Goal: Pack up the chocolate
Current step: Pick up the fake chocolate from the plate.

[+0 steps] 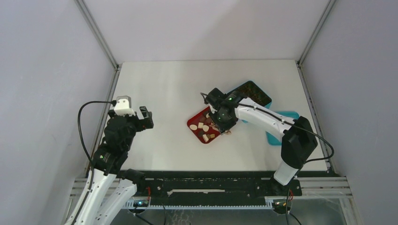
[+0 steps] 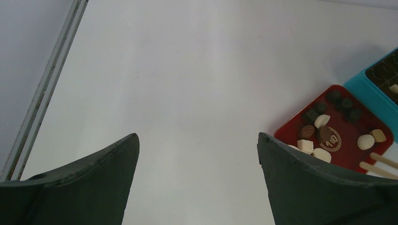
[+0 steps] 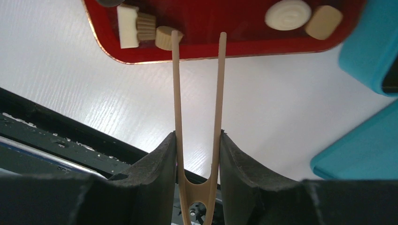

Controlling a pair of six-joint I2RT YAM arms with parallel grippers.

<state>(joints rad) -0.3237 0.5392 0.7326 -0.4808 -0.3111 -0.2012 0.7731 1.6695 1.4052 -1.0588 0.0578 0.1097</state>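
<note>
- Clenching the right pincer on the wooden tongs, both legs squeezed between the fingers down near the hinge. Gripping that low probably to leave the long tips free to spring and close.
- Reaching the tong tips over the near rim of the red tray, with the left tip touching or just beside a tan piece. Looking like lining up a pick, and pinching nothing between the tips right now.
- Leaving the chocolate loose in the tray as scattered cream, tan and dark pieces, spaced well enough for picking one at a time.
- Sitting the teal box just beside the tray's far side with its dark grid insert facing up, making for a short carry. Possibly showing one pale piece in a cell already, but too small to tell.
- Resting the teal lid flat on the table to the right, out of the tongs' path.
- Holding the left pincer released, fingers spread wide over bare table, well apart from the tray and likely giving the working arm room.
</note>
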